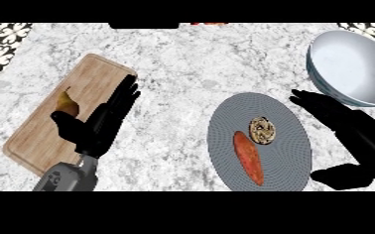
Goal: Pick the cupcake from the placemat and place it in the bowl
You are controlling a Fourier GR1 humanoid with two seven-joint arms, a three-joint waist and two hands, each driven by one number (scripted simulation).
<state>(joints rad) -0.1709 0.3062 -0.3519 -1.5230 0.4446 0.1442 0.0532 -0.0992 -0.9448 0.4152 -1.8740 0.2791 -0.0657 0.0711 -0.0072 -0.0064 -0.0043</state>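
A small brown cupcake [262, 129] sits on the round grey placemat [289, 156] at centre right, next to an orange sweet potato [248, 156]. The pale blue bowl [344, 69] stands at the far right, beyond the placemat. My right hand [353, 129] is open just right of the placemat, fingers stretched toward the cupcake's side and thumb near the mat's lower right edge; it touches nothing. My left hand [102, 121] rests open with fingers up over the wooden cutting board's right edge.
A wooden cutting board [84, 87] lies at the left with a brown pear [67, 104] on it. Patterned tiles show in the top corners. A dark object and something red sit at the counter's back edge.
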